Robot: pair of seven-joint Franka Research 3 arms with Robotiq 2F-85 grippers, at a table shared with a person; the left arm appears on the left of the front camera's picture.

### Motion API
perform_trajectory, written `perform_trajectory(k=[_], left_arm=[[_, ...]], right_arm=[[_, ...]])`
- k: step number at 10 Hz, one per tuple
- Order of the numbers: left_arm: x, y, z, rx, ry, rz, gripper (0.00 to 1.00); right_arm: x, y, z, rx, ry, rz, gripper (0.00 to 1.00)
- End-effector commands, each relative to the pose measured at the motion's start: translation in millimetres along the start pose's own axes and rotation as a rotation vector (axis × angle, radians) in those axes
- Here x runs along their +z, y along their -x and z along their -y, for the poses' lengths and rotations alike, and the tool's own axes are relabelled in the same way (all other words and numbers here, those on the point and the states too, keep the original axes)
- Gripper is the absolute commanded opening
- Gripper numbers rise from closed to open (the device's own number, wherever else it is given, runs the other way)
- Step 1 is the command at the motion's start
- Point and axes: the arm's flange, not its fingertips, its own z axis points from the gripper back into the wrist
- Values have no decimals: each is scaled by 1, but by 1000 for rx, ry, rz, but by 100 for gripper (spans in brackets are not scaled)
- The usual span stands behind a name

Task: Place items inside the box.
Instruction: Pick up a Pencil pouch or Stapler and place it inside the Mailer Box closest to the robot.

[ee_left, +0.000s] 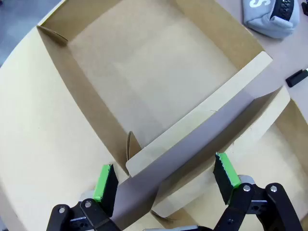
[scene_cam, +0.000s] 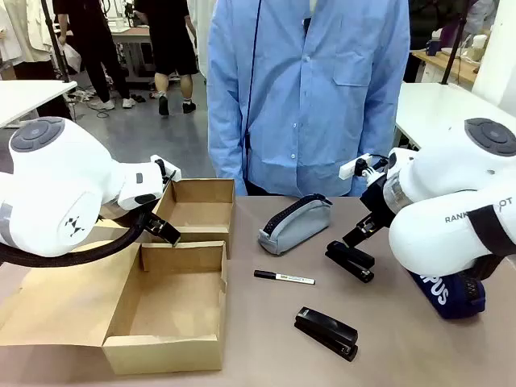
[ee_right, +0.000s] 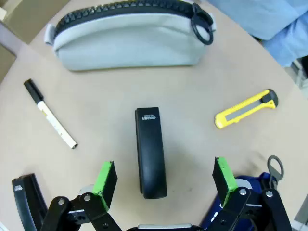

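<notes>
The table (scene_cam: 242, 322) carries two cardboard boxes (scene_cam: 161, 355) on its left half, reaching toward the near edge, both of them open-topped. My left gripper (ee_left: 163, 173) hangs over the gap between those boxes, fingers spread wide and holding nothing; that gap runs slantwise between my green pads. The grey zippered pouch (scene_cam: 296, 224) lies toward the table's far edge near the middle, its long axis slanting from near-left to far-right, zip on top. The navy pouch (scene_cam: 447, 294) sits by the right edge, partly under my right arm. One black stapler (ee_right: 150, 151) lies directly below my right gripper (ee_right: 164, 168), whose fingers are released and apart, one on each side; its long axis runs crosswise to the line between them. The other stapler (scene_cam: 326, 332) lies toward the near edge, slanting far-left to near-right. The marker pen (scene_cam: 284, 277) lies to the left of the two, roughly parallel to the near edge, black cap toward my left. A yellow utility knife (ee_right: 245, 109) lies apart from the stapler, angled
</notes>
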Motion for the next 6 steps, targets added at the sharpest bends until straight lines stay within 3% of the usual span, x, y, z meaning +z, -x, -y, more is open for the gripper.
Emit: perform_trajectory(k=[1,6], left_arm=[[0,0,0,0,0,0,100],[0,0,0,0,0,0,100]], right_arm=[[0,0,0,0,0,0,100],[0,0,0,0,0,0,100]])
